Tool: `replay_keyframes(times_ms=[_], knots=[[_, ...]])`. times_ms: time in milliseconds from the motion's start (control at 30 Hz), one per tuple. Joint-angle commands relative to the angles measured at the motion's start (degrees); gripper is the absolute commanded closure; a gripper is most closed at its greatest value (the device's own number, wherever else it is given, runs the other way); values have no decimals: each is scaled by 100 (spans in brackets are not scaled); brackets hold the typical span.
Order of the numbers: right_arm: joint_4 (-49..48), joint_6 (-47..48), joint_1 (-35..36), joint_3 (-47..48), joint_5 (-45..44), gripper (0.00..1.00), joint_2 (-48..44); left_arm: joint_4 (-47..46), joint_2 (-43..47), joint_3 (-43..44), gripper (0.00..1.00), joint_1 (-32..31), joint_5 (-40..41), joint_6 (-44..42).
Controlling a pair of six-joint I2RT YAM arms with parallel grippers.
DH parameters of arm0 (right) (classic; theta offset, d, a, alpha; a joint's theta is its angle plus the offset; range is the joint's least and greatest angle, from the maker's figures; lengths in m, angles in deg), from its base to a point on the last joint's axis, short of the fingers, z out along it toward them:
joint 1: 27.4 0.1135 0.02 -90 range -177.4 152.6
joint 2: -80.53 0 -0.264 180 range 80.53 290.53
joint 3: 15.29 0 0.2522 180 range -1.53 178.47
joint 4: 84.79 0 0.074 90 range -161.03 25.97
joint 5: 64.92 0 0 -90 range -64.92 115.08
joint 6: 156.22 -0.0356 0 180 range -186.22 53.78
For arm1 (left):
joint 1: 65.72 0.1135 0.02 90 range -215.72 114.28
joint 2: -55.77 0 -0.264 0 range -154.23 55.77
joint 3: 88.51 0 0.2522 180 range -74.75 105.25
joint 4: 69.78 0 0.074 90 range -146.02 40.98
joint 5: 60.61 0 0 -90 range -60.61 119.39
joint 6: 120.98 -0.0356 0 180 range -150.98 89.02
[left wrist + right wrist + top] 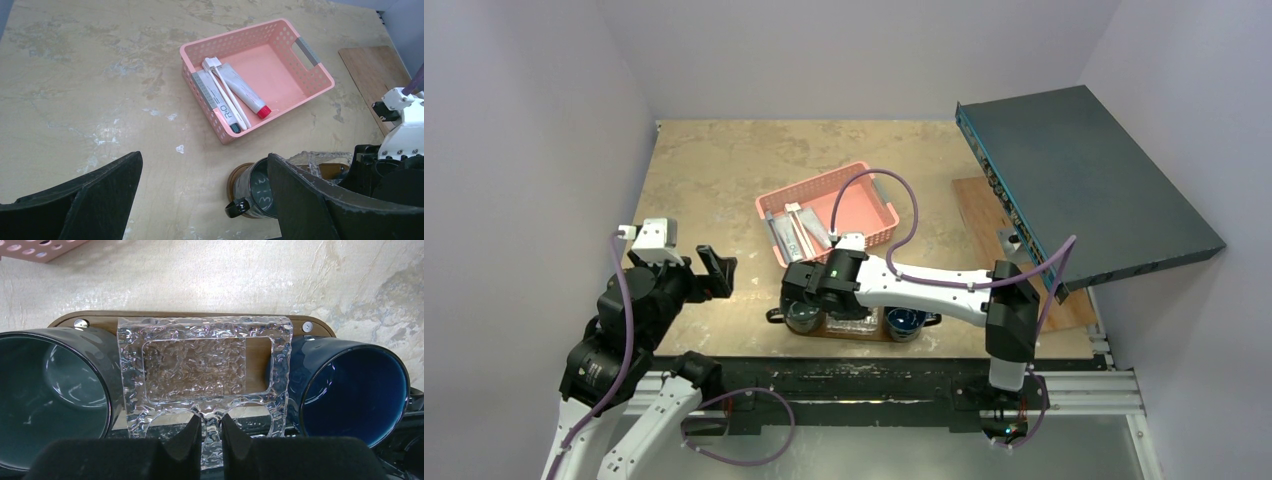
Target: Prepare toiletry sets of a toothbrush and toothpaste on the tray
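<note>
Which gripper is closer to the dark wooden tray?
Right. The right gripper is at the tray's near edge, pinching the clear dish on it; the left gripper hangs open off to its left, apart.

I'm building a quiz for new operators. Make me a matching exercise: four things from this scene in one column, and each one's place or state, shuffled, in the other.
1. red-capped tube
2. clear dish
3. left pincer
4. blue mug

A. open, holding nothing
B. at the right end of the tray
C. lying in the pink basket
D. at the middle of the tray

Pairs: 1-C, 2-D, 3-A, 4-B
</note>
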Motion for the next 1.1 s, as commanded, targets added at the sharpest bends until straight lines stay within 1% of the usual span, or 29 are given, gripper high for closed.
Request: replay_keyframes(times_ms=[0,533,667,767,867,1067], knots=[[160,-281,33,-60,-159,100,27,-52,-4,55,5,-2,-63,0],[49,-311,40,-249,-144,100,142,-49,-32,54,5,-18,-71,-8],[55,-310,42,-225,-148,92,111,-56,-41,54,5,-18,-72,-13],[69,-318,42,-207,-183,82,34,-52,-57,55,5,-18,-73,-11],[77,-327,42,-192,-218,75,-20,-52,-64,58,5,-18,-80,-9],[189,-350,51,-51,-309,67,-56,-43,-94,63,5,-18,-80,-8]])
